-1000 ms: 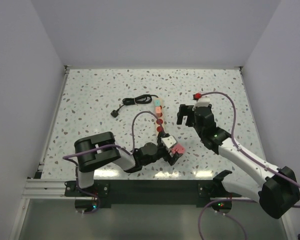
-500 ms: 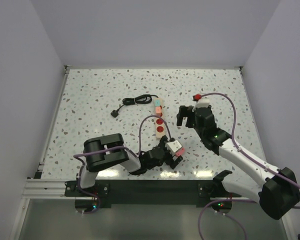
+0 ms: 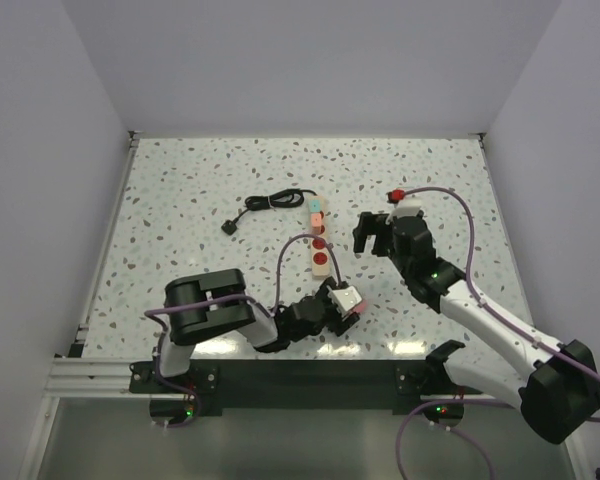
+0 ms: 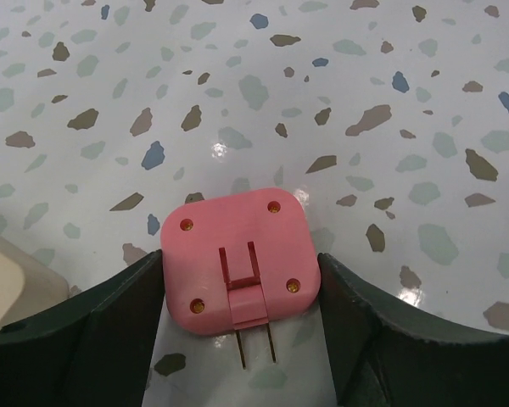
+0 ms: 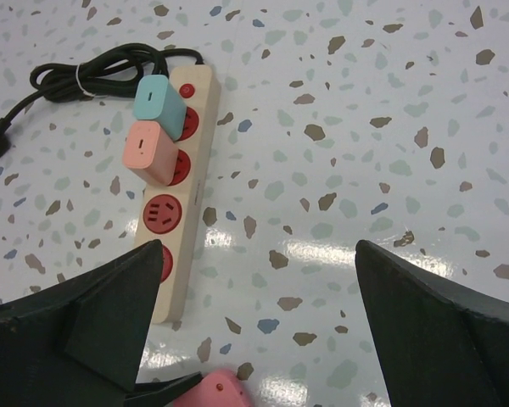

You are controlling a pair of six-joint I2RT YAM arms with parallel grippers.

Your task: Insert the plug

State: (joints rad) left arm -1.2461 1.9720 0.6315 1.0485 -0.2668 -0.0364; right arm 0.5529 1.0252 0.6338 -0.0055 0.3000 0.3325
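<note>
Two arms over the speckled surface – notes on each.

Left gripper: low, close to the near edge. In the wrist view its dark fingers press against the two opposite sides of the pink plug – closed on it, contact on both sides. The plug is a rounded square block with four small brass dots at the corners. Two thin metal prongs stick out of its folding tab, toward the camera. I cannot tell whether the plug is lifted or resting on the surface.

From above, the pink plug sits near the near end of the power strip, to its right and apart from it. A beige corner at the left edge of the left wrist view may be that end – not certain.

Right gripper: just right of the strip, fingers spread wide, nothing between them.

Power strip, right wrist view: cream body, red sockets in a row.
- A teal adapter and a salmon adapter fill the two far sockets.
- The next socket is free; the last is partly hidden by a finger.

The black cord is coiled at the far end, and its black plug lies loose on the surface.
</note>
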